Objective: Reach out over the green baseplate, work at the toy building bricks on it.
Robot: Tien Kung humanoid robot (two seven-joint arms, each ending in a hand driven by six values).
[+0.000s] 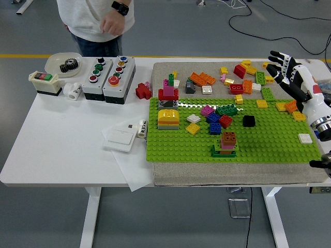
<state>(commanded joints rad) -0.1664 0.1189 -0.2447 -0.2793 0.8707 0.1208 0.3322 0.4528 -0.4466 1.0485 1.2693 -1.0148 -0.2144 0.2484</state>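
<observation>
The green baseplate (269, 147) lies on a grey mat at the table's right. On it stand a red and magenta tower (168, 91), a yellow and orange dome (168, 118), a cluster of magenta, blue, red and green bricks (216, 115), a brown stack on a green brick (227, 142), a lone black brick (249, 121) and a white tile (305, 138). My right hand (280, 65) hovers over the mat's far right corner. It is open, with spread fingers that hold nothing. It is well right of the black brick.
Loose orange, red, yellow and green bricks (243, 77) lie on the mat behind the plate. Two button boxes (108, 72), a bowl with a gear (64, 63) and a white switch plate (120, 138) sit to the left. A person (98, 20) stands at the far left.
</observation>
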